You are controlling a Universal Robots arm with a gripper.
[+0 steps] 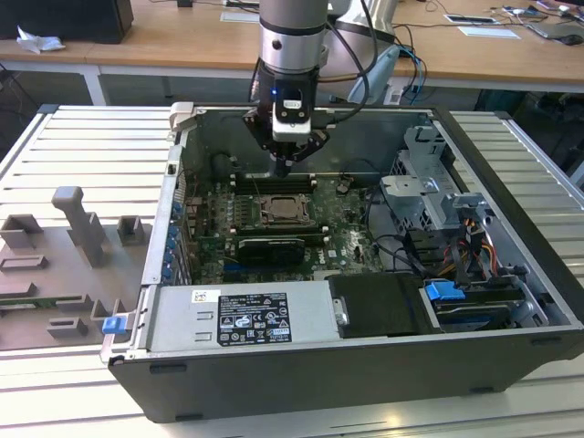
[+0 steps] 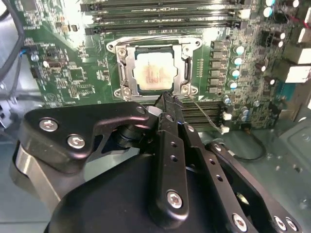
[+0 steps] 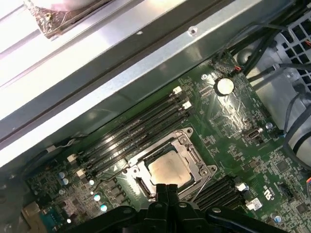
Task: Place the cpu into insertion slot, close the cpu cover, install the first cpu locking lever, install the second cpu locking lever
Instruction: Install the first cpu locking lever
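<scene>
We see the cpu lying flat in the slot near the middle of the board, between the two banks of memory slots, and the cover seems to be folded down around it, so that the pale metal top shows through the window. We judge the chip light, stiff and thin, with a smooth, rather slippery top and delicate contacts beneath. It is best taken by two opposite edges and kept level. The cover looks like thin springy steel, so we would press it on its frame and never on the chip. The gripper hangs over the slot's edge nearest the second wrist camera, its fingers drawn together and holding nothing. We cannot tell whether the tip touches the frame or stands just above it. In the exterior view the arm comes straight down into the open case, wrist vertical, toward the case's far wall.
</scene>
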